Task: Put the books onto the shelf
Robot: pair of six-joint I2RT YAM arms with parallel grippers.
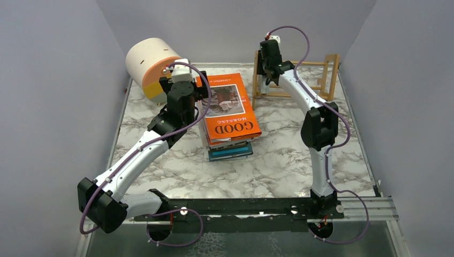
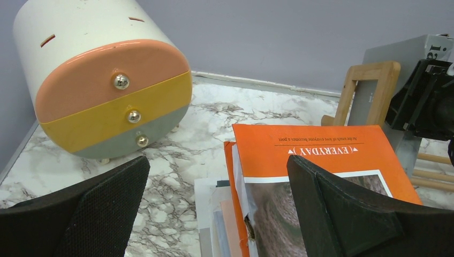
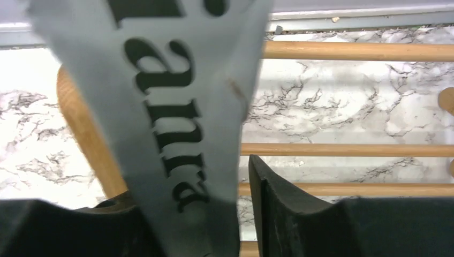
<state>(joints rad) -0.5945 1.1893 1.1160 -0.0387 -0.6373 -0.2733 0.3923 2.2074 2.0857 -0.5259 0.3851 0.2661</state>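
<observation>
At the shelf's (image 1: 332, 75) left end, the grey book (image 3: 160, 107) stands upright between the jaws of the right gripper (image 3: 187, 203), which are narrowly parted, a sliver of gap showing on one side. Left of the shelf, the left gripper (image 2: 217, 176) hangs wide and empty over the stack (image 1: 231, 144), the orange book (image 1: 227, 107) topmost.

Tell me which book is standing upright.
The grey book at the wooden rack, between the fingers of the right claw; the others lie flat, stacked under the orange book.

The surface (image 1: 278, 160) is smooth and marble-patterned; the shelf (image 1: 333, 75) is pale wood with smooth dowels (image 3: 348, 150). The drawer drum (image 2: 107, 32) looks glossy with shiny metal knobs (image 2: 121, 81), and the left jaws' black pads (image 2: 107, 214) are rough-textured.
</observation>
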